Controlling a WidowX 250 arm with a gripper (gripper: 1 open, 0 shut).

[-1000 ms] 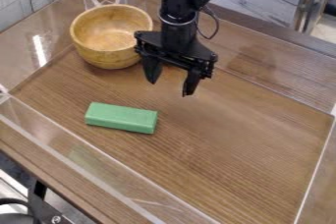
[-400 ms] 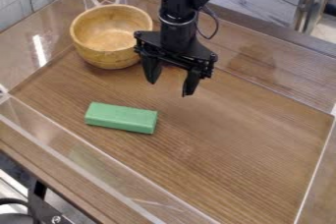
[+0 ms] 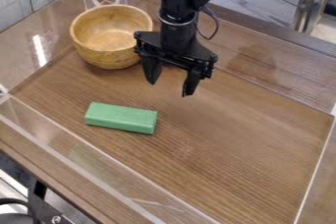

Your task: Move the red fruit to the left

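The red fruit does not show anywhere in this view; it is hidden or out of view. My black gripper (image 3: 171,82) hangs from the arm above the middle of the wooden table (image 3: 237,140), just right of the wooden bowl (image 3: 108,34). Its fingers (image 3: 192,84) point down and stand spread apart with nothing visible between them. The fingertips are well above the table surface.
A flat green rectangular block (image 3: 122,118) lies on the table in front and to the left of the gripper. Clear plastic walls (image 3: 27,125) run around the table's edges. The bowl's inside looks empty from here.
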